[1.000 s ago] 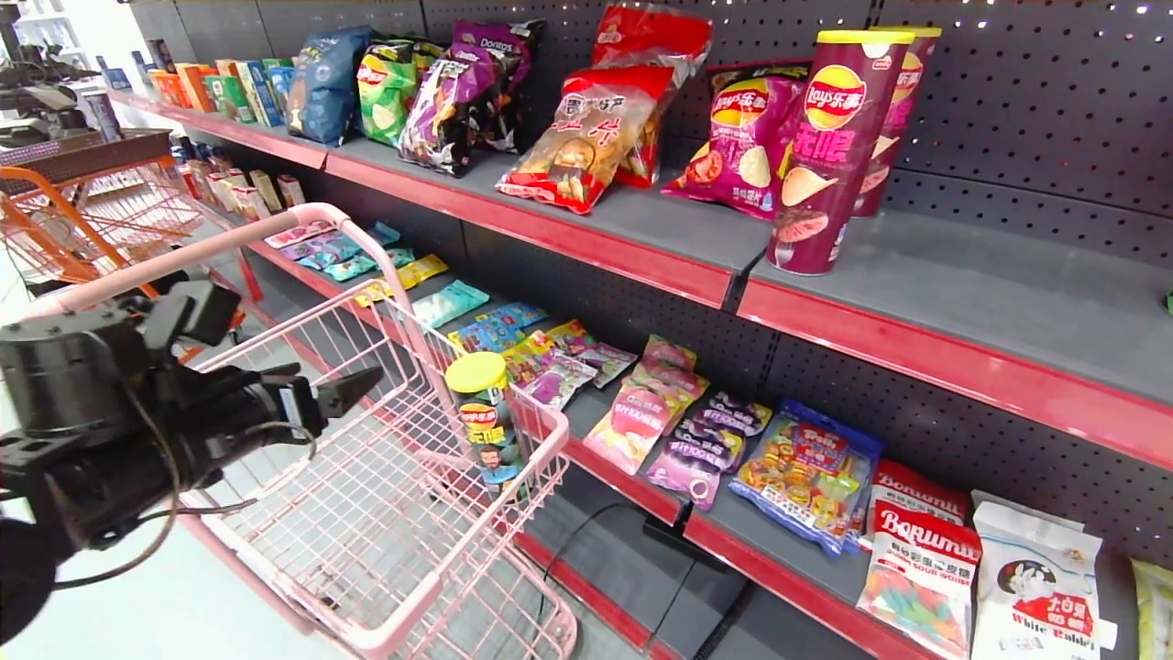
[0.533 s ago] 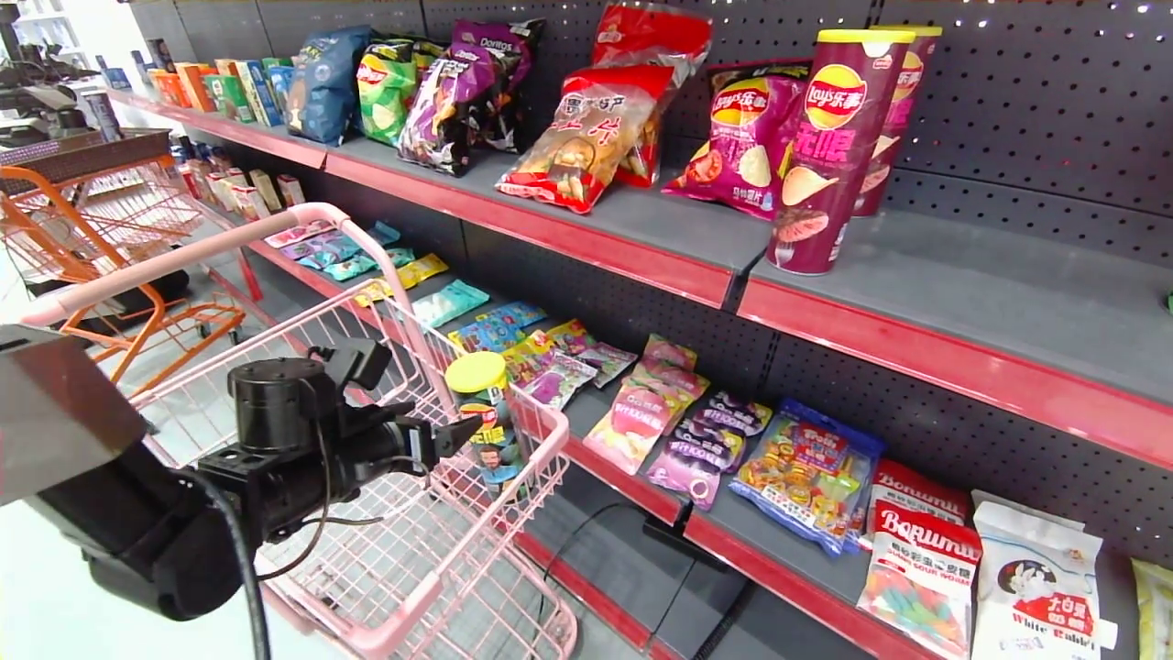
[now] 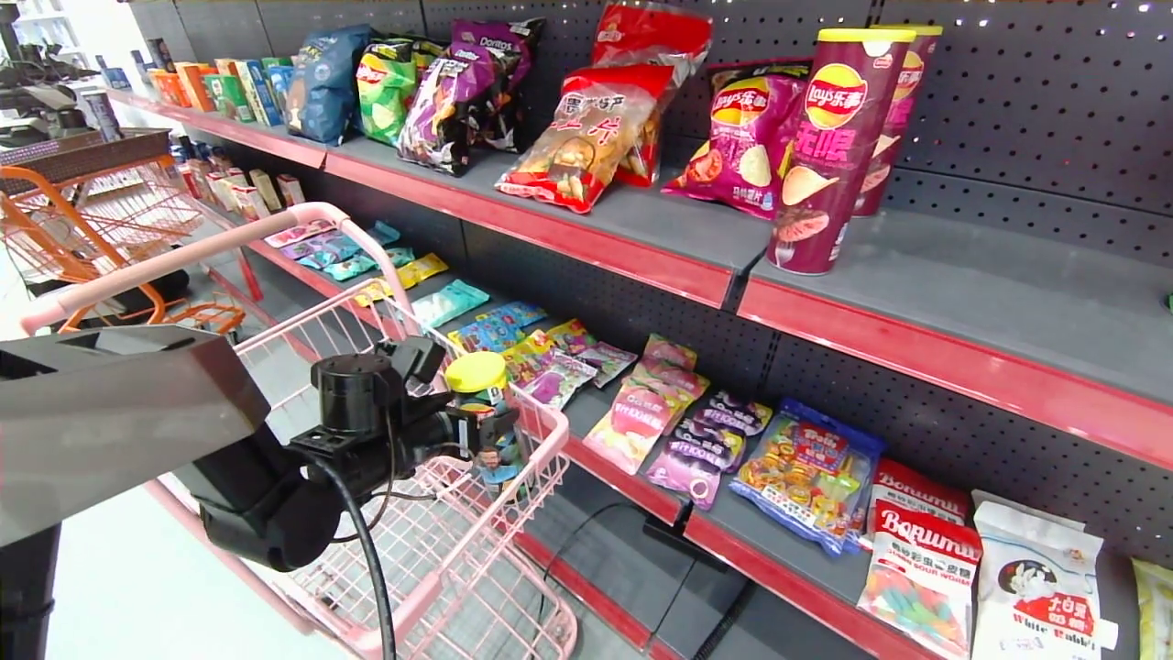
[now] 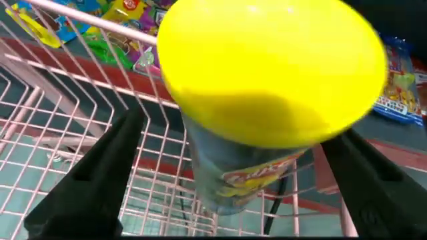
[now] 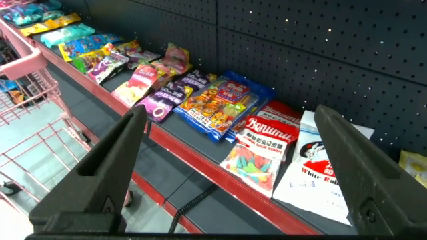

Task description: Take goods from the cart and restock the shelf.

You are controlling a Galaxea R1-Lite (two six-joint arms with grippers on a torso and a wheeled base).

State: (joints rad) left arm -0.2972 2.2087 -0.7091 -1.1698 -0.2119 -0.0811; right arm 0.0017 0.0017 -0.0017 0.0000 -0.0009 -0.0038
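Note:
A chip can (image 3: 487, 431) with a yellow lid (image 3: 476, 371) stands upright in the far corner of the pink cart (image 3: 553, 431). My left gripper (image 3: 464, 427) is at the can, just below its lid. In the left wrist view the can (image 4: 253, 180) fills the space between the two black fingers (image 4: 93, 187), which stand wide on either side with gaps, so the left gripper (image 4: 240, 130) is open. My right gripper (image 5: 229, 113) hangs open and holds nothing, above the lower shelf's candy bags (image 5: 223, 100).
The upper shelf (image 3: 962, 302) holds two tall purple chip cans (image 3: 829, 156) with bare room to their right, and snack bags (image 3: 586, 128) to their left. An orange cart (image 3: 92, 220) stands at the far left. A black cable (image 3: 678, 559) lies on the bottom shelf.
My left arm has swung forward and to the right into the pink cart, bringing its open gripper from well short of the can to around it. The can has not moved.

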